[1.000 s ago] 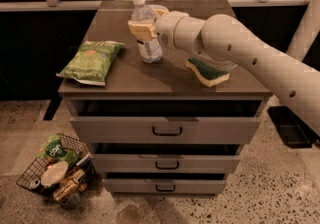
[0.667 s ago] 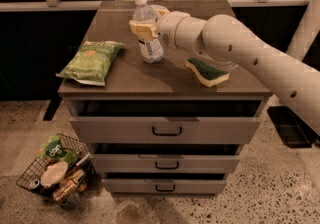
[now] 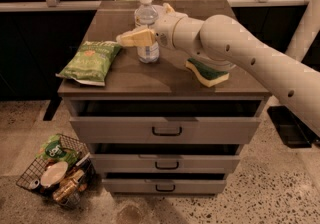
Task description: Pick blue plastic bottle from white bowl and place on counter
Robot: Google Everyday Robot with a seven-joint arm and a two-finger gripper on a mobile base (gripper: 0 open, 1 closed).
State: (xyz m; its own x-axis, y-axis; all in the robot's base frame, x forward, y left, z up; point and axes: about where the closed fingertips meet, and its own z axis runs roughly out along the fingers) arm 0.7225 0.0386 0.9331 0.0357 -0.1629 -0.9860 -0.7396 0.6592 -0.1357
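Observation:
The blue plastic bottle (image 3: 148, 43) stands upright on the counter (image 3: 125, 75), near its middle back, white cap on top. My gripper (image 3: 144, 24) reaches in from the right and is open around the bottle. One yellowish finger (image 3: 134, 38) crosses in front of the bottle and points left, and the other shows behind it. The white bowl is hidden, probably behind my arm.
A green chip bag (image 3: 90, 60) lies at the counter's left front. A yellow-green sponge (image 3: 207, 73) lies at the right under my arm. The top drawer (image 3: 166, 129) is pulled out slightly. A wire basket (image 3: 55, 170) of items sits on the floor at the left.
The front finger has swung out to the left, away from the bottle's side. The bottle stays standing in the same spot on the counter.

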